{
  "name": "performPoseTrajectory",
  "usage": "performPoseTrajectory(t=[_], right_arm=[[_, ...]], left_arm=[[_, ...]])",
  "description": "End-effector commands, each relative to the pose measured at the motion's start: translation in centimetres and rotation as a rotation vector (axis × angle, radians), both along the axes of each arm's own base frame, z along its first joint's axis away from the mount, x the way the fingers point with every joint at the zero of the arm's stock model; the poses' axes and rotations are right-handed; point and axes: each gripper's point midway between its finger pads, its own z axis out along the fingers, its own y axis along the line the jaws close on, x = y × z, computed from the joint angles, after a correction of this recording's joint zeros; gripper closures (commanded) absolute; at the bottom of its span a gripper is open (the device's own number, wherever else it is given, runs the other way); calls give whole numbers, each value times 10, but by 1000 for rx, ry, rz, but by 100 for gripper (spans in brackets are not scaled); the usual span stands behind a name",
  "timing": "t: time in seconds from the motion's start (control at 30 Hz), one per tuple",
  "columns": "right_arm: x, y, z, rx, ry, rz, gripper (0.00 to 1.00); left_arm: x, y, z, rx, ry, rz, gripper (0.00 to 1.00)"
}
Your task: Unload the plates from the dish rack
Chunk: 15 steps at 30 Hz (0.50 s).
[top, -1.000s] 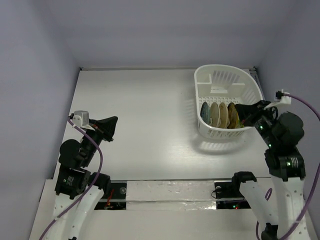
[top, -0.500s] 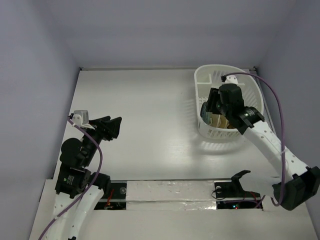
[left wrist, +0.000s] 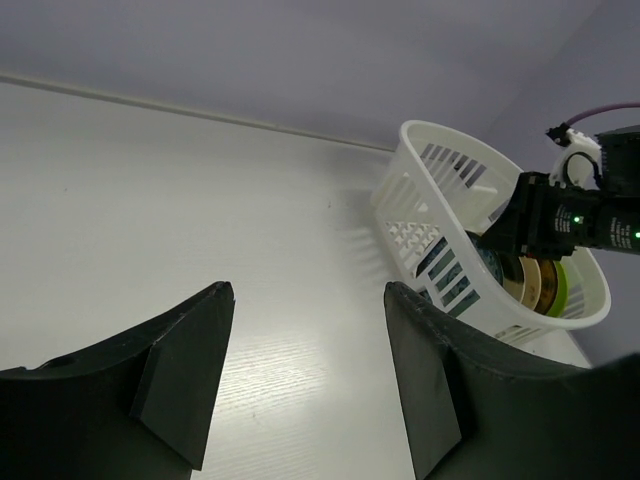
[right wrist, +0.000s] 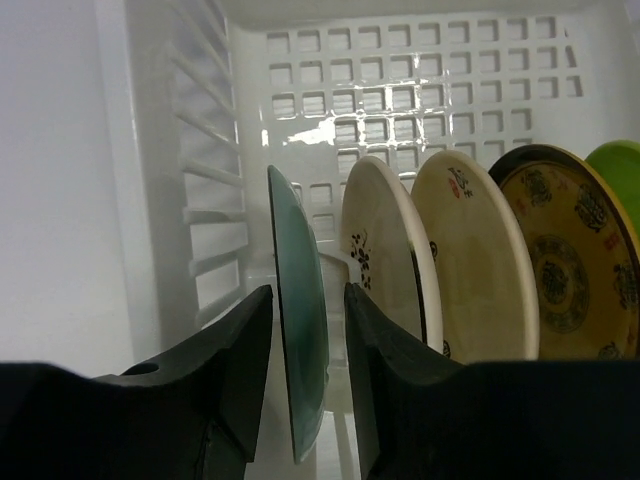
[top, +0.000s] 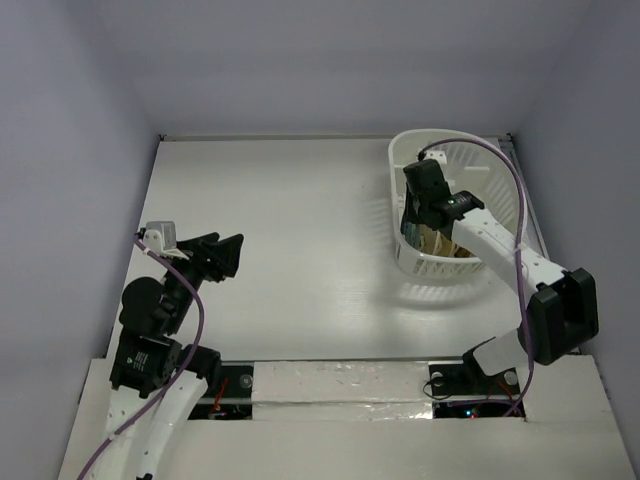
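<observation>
The white dish rack (top: 505, 175) stands at the table's back right. Several plates stand on edge in it: teal (right wrist: 300, 330), two cream (right wrist: 385, 260) (right wrist: 480, 270), amber with a dark rim (right wrist: 565, 260), and lime green (right wrist: 620, 180). My right gripper (right wrist: 307, 292) reaches down into the dish rack. Its jaws are open astride the teal plate's rim, with a narrow gap showing on each side. In the top view the right gripper (top: 412, 225) covers most of the plates. My left gripper (left wrist: 305, 300) hangs open over bare table at the left, holding nothing.
The rack's slotted wall (right wrist: 210, 200) stands close to the left of my right fingers. The table's back edge meets the wall (top: 300, 136) just behind the rack. The left gripper (top: 225, 255) sits far from the rack, near the table's left side.
My right arm swung in from the rack's right side and lowered its gripper over the teal plate. Both grippers went from shut to open. The right jaws have since narrowed a little.
</observation>
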Motion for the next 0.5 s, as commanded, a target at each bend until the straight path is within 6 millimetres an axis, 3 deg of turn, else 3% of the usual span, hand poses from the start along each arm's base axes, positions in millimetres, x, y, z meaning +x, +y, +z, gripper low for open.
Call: performPoseTrajectory(t=[0.0, 0.23, 0.47], right_arm=[[9, 4, 13, -39, -35, -5, 60], [8, -1, 2, -142, 2, -37, 71], [5, -2, 6, -234, 3, -67, 81]], left_arm=[[-2, 0, 6, -16, -32, -3, 41], [-4, 0, 9, -19, -44, -6, 41], [-7, -1, 11, -21, -55, -14, 41]])
